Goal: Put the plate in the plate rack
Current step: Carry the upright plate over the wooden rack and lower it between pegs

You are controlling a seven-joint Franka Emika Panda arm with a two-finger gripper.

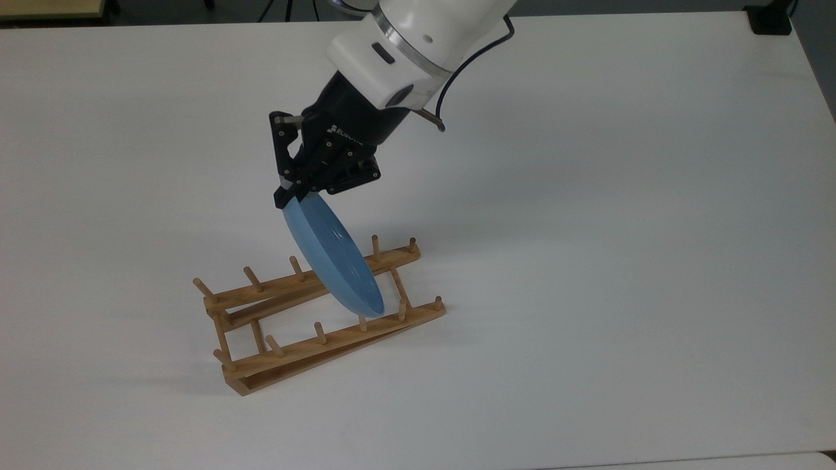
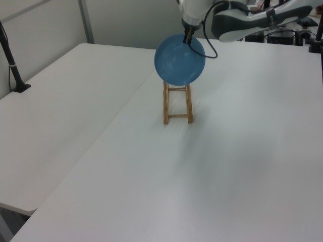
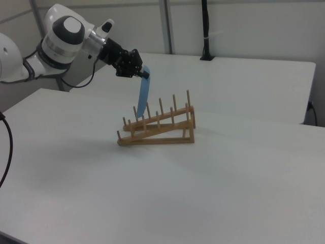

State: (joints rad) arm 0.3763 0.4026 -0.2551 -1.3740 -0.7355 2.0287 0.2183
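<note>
The light-blue plate (image 1: 333,258) hangs on edge over the wooden plate rack (image 1: 307,333), its lower rim down among the pegs near the rack's low end. My gripper (image 1: 287,198) is shut on the plate's top rim. In the left view the plate (image 2: 179,59) faces the camera and hides the far part of the plate rack (image 2: 177,103), with my gripper (image 2: 188,39) at its upper edge. The right view has the plate (image 3: 143,99) nearly edge-on, hanging from my gripper (image 3: 145,74) above the plate rack (image 3: 157,127). Whether the plate touches the rack I cannot tell.
The rack stands on a wide white table (image 1: 588,228). A second white table (image 2: 60,111) adjoins it on the left view's left, with a black post (image 2: 12,65) on it. A black clamp (image 1: 771,19) sits at the top view's far right corner.
</note>
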